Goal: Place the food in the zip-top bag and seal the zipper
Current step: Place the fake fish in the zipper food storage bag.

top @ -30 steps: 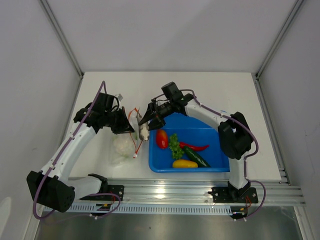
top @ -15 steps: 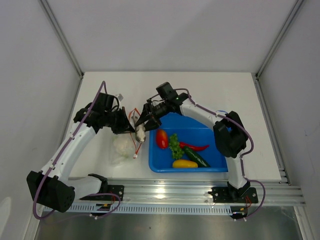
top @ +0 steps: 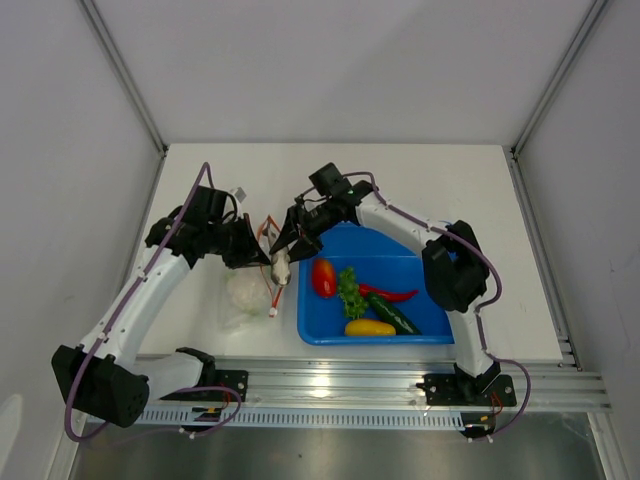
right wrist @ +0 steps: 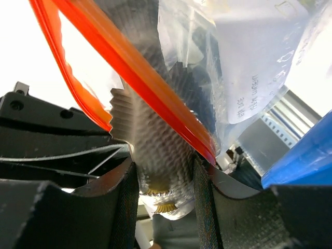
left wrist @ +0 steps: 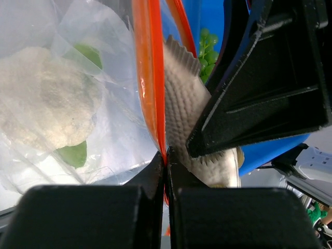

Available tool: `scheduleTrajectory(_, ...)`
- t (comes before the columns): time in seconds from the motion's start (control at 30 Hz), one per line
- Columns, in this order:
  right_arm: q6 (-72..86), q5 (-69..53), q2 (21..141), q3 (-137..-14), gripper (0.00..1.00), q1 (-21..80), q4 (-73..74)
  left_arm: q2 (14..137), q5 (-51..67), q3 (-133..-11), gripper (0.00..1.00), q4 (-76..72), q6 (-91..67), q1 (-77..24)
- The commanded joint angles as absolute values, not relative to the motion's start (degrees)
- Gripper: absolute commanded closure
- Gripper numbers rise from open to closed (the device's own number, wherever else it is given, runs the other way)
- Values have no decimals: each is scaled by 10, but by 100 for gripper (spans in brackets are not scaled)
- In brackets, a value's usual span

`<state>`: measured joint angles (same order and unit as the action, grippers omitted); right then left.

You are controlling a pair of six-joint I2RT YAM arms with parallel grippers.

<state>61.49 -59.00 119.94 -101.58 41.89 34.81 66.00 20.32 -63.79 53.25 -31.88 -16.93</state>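
Observation:
The clear zip-top bag (top: 243, 296) lies left of the blue tray, with the white cauliflower (left wrist: 44, 101) inside it. My left gripper (top: 256, 255) is shut on the bag's orange-red zipper (left wrist: 150, 78), pinching it at the jaw tips (left wrist: 167, 165). My right gripper (top: 284, 248) is shut on the grey fish (top: 282, 268), which shows between its fingers in the right wrist view (right wrist: 162, 150). The fish's far end sits between the two zipper strips (right wrist: 140, 78) at the bag's mouth. The tomato (top: 323, 277), lettuce (top: 349, 292), chili (top: 392, 294), cucumber (top: 394, 314) and squash (top: 369, 327) are in the tray.
The blue tray (top: 420, 265) stands at the front right of the white table, its left wall close to the bag's mouth. The two grippers are nearly touching; a right finger (left wrist: 259, 78) fills the left wrist view. Grey walls enclose the table.
My right gripper has moved a little left and down with the fish, at the bag's mouth. The left gripper has kept its hold on the zipper.

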Motion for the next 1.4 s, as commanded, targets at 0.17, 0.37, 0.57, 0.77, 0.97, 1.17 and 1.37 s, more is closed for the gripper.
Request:
scheduleTrajectory(0.17,552,-548,1224,-1079,57,422,422,643,229,-654,100,537,-316,-173)
scheduleTrajectory(0.37,503,-494,1240,-1124,57,422,495,642,231,-656,99,541,-315,-173)
scheduleTrajectory(0.57,447,-413,1273,-1212,57,427,598,646,235,-662,99,541,-319,-173)
scheduleTrajectory(0.77,425,-350,1298,-1263,56,440,646,657,246,-673,99,536,-332,-173)
scheduleTrajectory(0.97,406,-300,1311,-1296,52,448,676,664,258,-673,99,527,-341,-173)
scheduleTrajectory(1.17,390,-308,1324,-1329,39,457,696,670,258,-671,99,525,-342,-173)
scheduleTrajectory(1.37,367,-319,1315,-1352,27,455,712,670,246,-670,99,532,-336,-173)
